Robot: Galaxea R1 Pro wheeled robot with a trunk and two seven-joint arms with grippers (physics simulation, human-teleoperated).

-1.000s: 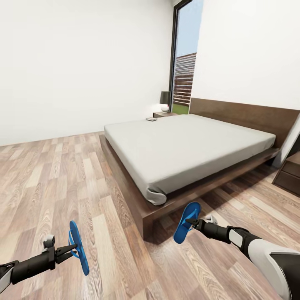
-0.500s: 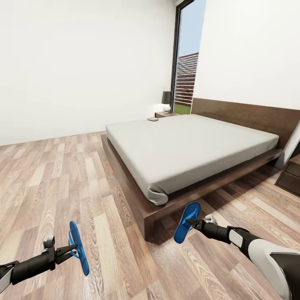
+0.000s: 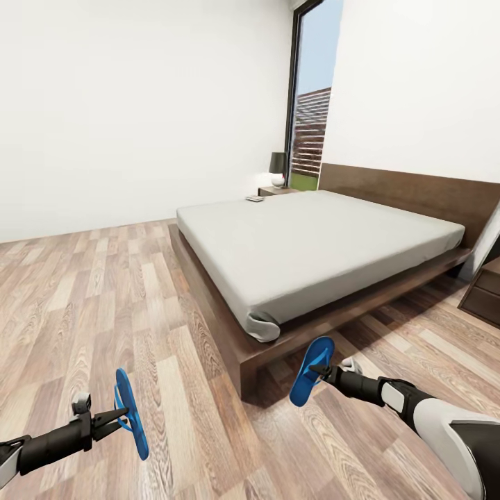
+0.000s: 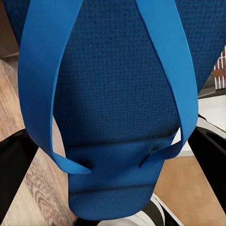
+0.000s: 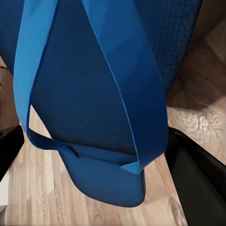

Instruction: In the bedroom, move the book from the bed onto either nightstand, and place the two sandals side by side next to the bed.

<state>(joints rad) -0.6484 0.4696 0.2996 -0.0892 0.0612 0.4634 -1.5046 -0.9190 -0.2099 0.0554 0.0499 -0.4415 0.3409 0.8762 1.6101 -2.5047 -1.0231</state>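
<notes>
nightstand [image 3: 482,295] cropped, book [image 3: 254,198] tiny (illegible)

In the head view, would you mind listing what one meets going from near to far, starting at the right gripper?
Right gripper holding a blue sandal → bed → small item on the mattress's far corner → nightstand with a lamp → window.

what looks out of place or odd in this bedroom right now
Both blue sandals are off the floor: the left gripper holds the left sandal on edge, the right gripper holds the right sandal near the bed corner. Nothing looks spilled or damaged.
</notes>
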